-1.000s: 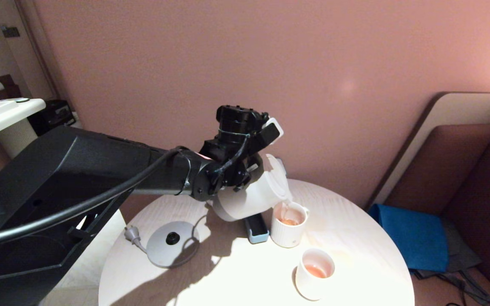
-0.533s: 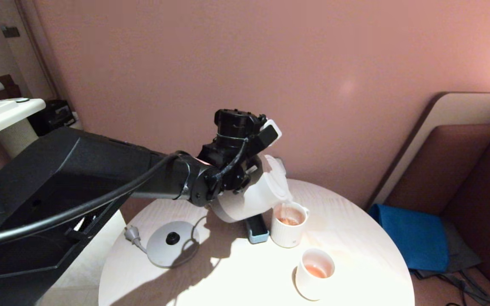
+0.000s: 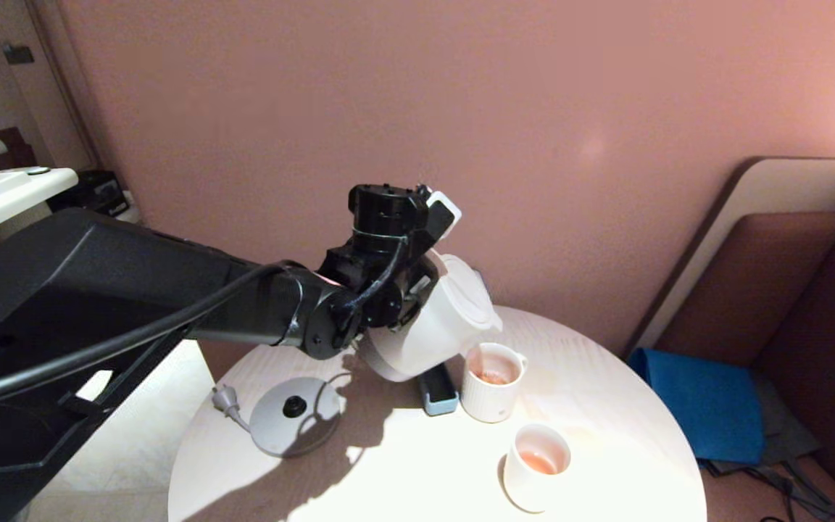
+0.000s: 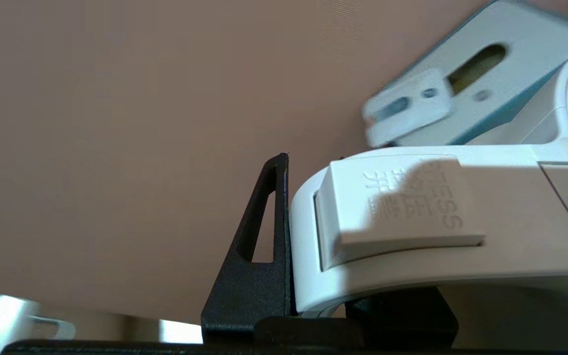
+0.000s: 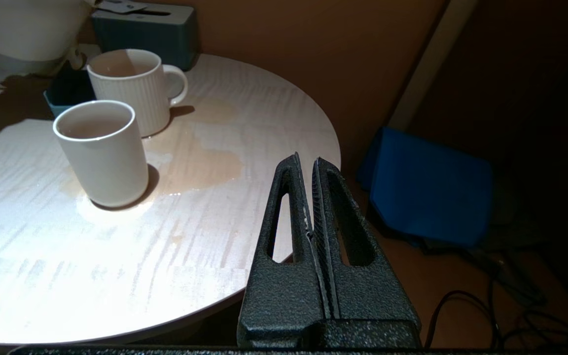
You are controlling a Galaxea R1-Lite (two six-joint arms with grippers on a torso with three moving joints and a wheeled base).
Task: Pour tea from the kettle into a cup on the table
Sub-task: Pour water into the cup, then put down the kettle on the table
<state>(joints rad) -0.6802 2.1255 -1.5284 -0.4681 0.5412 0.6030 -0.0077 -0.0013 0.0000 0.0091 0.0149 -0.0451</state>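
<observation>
My left gripper (image 3: 417, 281) is shut on the loop handle of the cream-white kettle (image 3: 441, 326) and holds it above the round table (image 3: 388, 471). The kettle still tilts clearly, and its spout hangs just above and left of the ribbed cup (image 3: 491, 395). No stream shows. Pale orange tea (image 3: 492, 377) lies in the cup. In the left wrist view one black finger (image 4: 259, 256) presses against the white handle (image 4: 412, 222). My right gripper (image 5: 306, 160) is shut and empty, beyond the table's right edge (image 5: 313, 148).
A smooth white cup (image 3: 536, 471) holding some tea stands nearer the front. The grey base disc (image 3: 293, 417) and its plug (image 3: 225, 399) lie at the left. A small blue-rimmed box (image 3: 438, 390) sits behind the mug. Spilt tea (image 5: 200, 167) wets the tabletop. A blue cloth (image 3: 707, 402) lies on the bench seat at the right.
The kettle has tipped back towards upright and moved slightly left with my left arm. The thin stream of tea into the ribbed cup has stopped.
</observation>
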